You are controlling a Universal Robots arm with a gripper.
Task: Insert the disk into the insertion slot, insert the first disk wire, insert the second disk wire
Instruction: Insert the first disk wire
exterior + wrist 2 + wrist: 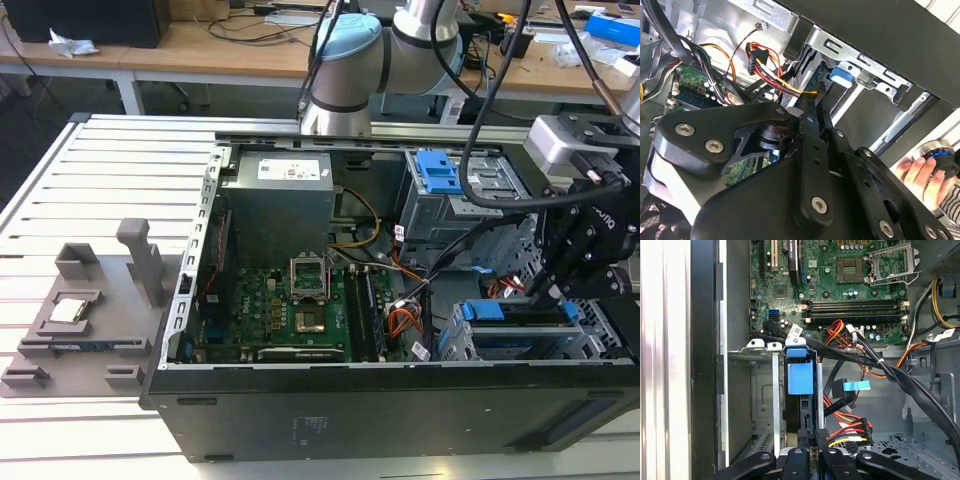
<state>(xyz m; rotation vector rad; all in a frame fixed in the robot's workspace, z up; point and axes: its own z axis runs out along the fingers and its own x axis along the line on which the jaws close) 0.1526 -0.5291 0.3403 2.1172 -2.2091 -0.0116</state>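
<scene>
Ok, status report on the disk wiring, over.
Gripper shut on disk wire, beside the disk. Disk seated in insertion slot. Black cable bundle runs past the slot's end; a hand outside the case.

- The disk (pixel 800 380) stands on edge inside the insertion slot (pixel 452 340). Its bright blue carrier faces outward, with the dark drive body below it.
- The insertion slot is a grey perforated sheet-metal cage in the corner of the open computer case, at the exterior view's lower right. Its upright metal rails flank the disk closely on both sides.
- A power wire (pixel 847 432) of red, yellow and black strands ends in a black plug at the disk's edge, held by the gripper (pixel 815 102).
- A black wire with a blue tag (pixel 856 385) lies just beside the slot.
</scene>
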